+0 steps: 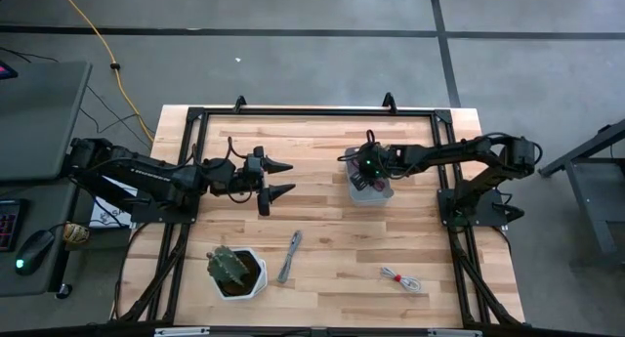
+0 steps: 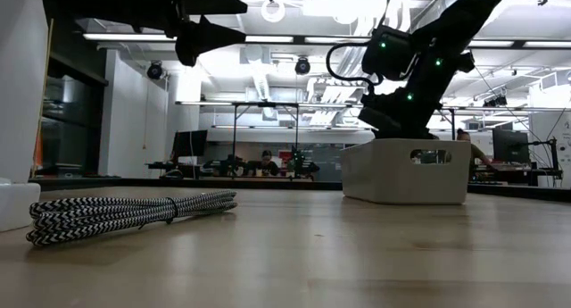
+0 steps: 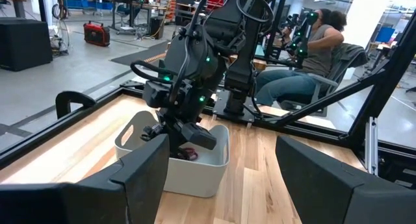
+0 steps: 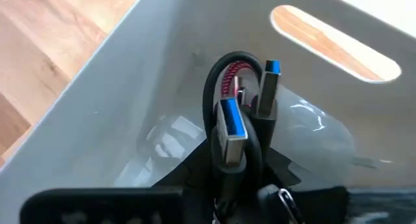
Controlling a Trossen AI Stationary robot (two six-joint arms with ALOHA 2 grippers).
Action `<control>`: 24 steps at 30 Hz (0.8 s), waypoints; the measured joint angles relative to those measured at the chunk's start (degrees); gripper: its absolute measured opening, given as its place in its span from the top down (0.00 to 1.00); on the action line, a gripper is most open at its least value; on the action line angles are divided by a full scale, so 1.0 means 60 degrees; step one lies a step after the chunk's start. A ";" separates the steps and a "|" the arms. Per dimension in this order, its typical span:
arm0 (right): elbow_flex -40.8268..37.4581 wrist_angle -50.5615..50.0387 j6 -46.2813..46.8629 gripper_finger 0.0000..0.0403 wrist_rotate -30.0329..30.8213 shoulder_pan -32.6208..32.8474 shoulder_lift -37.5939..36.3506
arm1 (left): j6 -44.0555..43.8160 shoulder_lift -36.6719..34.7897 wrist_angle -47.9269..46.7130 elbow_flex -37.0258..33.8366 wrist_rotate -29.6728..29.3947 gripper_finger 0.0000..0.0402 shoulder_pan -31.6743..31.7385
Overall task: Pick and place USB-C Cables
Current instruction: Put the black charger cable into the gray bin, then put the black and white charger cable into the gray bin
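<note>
Right now my right gripper [image 1: 363, 177] is lowered inside the pale plastic tray [image 1: 384, 195] at the table's right-centre, its fingers pinched nearly together on a bundled black cable [image 4: 231, 136] with blue-tipped plugs (a dark red cable [image 3: 188, 154] lies in the tray beside it). My left gripper [image 1: 280, 179] hovers at mid-table, fingers spread wide with nothing between them. Nearer the front edge, a grey braided cable [image 1: 290, 256] lies beside the white potted cactus [image 1: 235, 270], and a whitish cable with red [image 1: 400, 278] lies further right.
</note>
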 joint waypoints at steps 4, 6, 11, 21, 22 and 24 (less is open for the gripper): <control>0.0000 0.0004 0.0030 0.78 0.0238 0.0029 0.0000 | 0.0000 0.0000 0.0000 0.0000 0.0000 0.34 -0.0001; 0.0000 0.0007 0.0051 0.74 0.0236 0.0029 0.0000 | 0.0000 0.0000 0.0000 0.0000 0.0000 0.34 -0.0003; 0.0000 0.0029 0.0058 0.62 0.0232 0.0029 0.0000 | 0.0000 0.0000 0.0000 0.0000 0.0000 0.34 -0.0003; 0.0000 -0.0334 -0.0004 0.53 0.0112 -0.0002 -0.0013 | 0.0000 0.0000 0.0000 0.0000 0.0003 0.34 -0.0003; 0.0000 -0.0434 -0.0004 0.53 -0.0046 -0.0039 -0.0046 | 0.0000 0.0000 0.0000 0.0000 0.0000 0.34 -0.0003; -0.0004 -0.0575 0.0005 0.53 -0.0347 -0.0111 -0.0182 | 0.0000 0.0000 -0.0004 0.0000 0.0004 0.34 -0.0003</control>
